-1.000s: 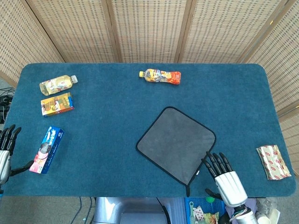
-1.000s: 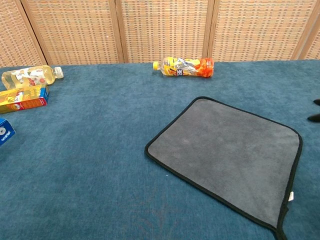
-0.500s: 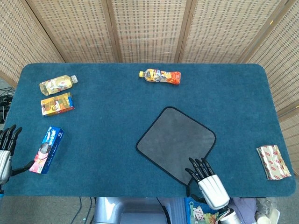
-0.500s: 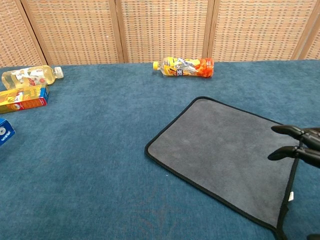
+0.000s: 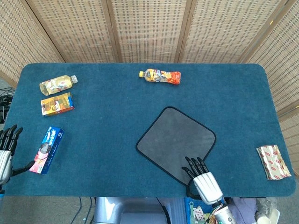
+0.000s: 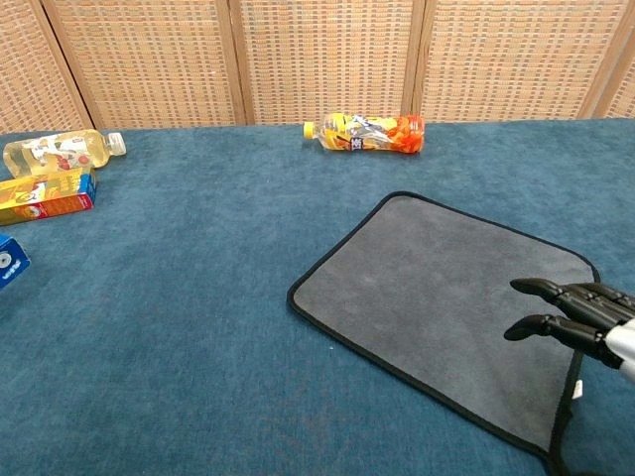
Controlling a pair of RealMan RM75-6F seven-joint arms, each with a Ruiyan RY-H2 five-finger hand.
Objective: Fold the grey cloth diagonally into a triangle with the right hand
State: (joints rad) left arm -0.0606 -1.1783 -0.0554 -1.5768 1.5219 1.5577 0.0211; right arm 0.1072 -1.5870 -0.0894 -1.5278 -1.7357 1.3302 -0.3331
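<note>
The grey cloth with a black hem lies flat on the blue table, turned like a diamond; it shows as the grey cloth in the chest view too. My right hand hovers over the cloth's near corner, fingers stretched out and apart, holding nothing. In the chest view the right hand enters from the right edge above the cloth's right side. My left hand is at the table's left edge, fingers spread and empty, far from the cloth.
An orange-labelled bottle lies at the back centre. A yellow bottle, an orange box and a blue snack box are on the left. A wrapped packet lies at the right edge.
My right hand has moved left along the front edge, from beside the cloth's right side to over its near corner. The cloth and left hand have not moved.
</note>
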